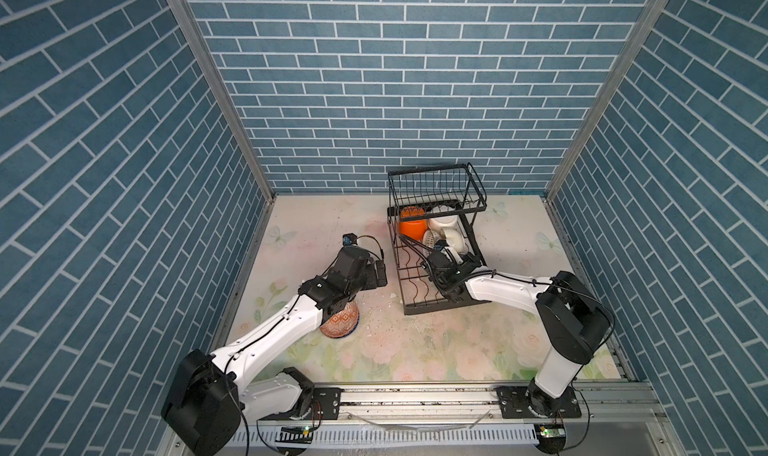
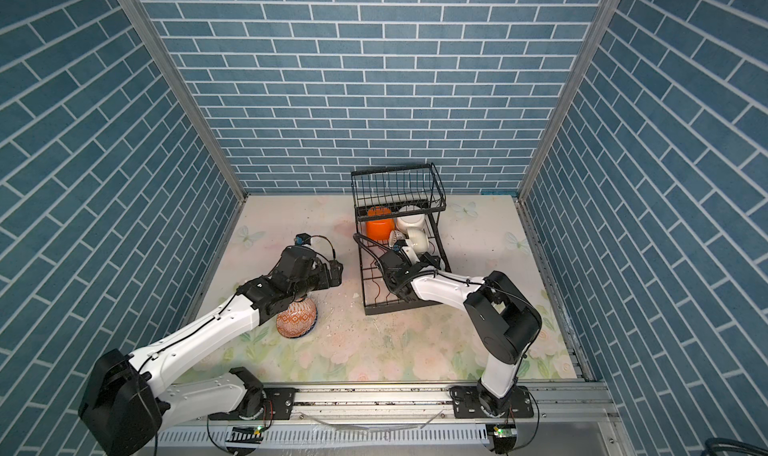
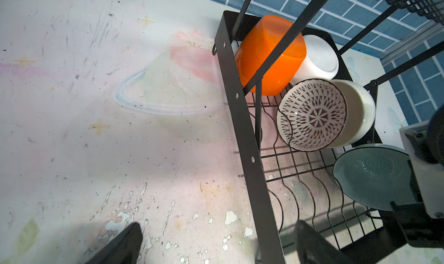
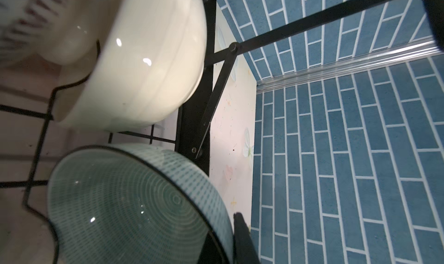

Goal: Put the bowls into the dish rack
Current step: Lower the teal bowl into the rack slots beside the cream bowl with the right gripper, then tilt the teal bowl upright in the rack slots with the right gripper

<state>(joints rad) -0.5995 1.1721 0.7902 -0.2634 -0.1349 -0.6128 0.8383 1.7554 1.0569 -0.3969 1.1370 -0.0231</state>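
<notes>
Our right tool (image 4: 240,229) clamped on the pale green bowl (image 4: 134,202) over the dish rack (image 1: 419,275) base, just near of the cream bowl (image 4: 144,65), our left tool (image 3: 216,243) spread wide, empty, above the tabletop (image 1: 415,342), orange patterned bowl (image 1: 340,323) upside down under our left arm.

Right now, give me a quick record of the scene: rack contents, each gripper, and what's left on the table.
rack: lower tier holds orange bowl, white bowl, patterned bowl, cream bowl
upper basket: no bowl seen in it
right gripper: shut on green bowl, over the lower tier
left gripper: open, empty, over the table beside the rack
left on table: orange-patterned bowl, upside down, partly under the left arm
</notes>
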